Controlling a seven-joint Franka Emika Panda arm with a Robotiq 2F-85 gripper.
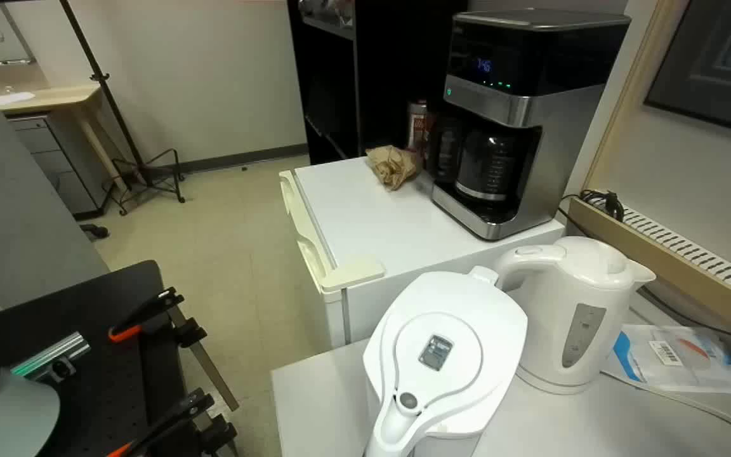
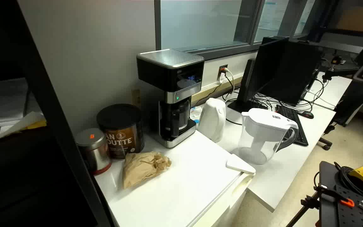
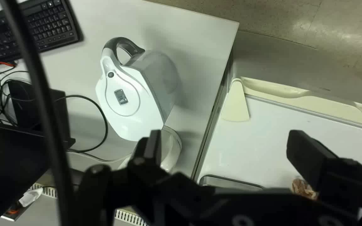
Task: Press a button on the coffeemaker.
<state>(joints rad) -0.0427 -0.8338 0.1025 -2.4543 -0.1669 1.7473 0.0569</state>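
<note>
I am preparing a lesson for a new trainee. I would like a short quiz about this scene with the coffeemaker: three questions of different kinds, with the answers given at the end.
1. In which colour do the digits on the coffeemaker glow?

2. True or false: in the wrist view, the jaws are shut.

3. Which of these stands on the same white surface as the crumpled brown paper bag?
(a) the kettle
(b) the coffeemaker
(c) the filter pitcher

Key:
1. Blue.
2. False; they stand wide apart, with nothing gripped.
3. (b)
</note>
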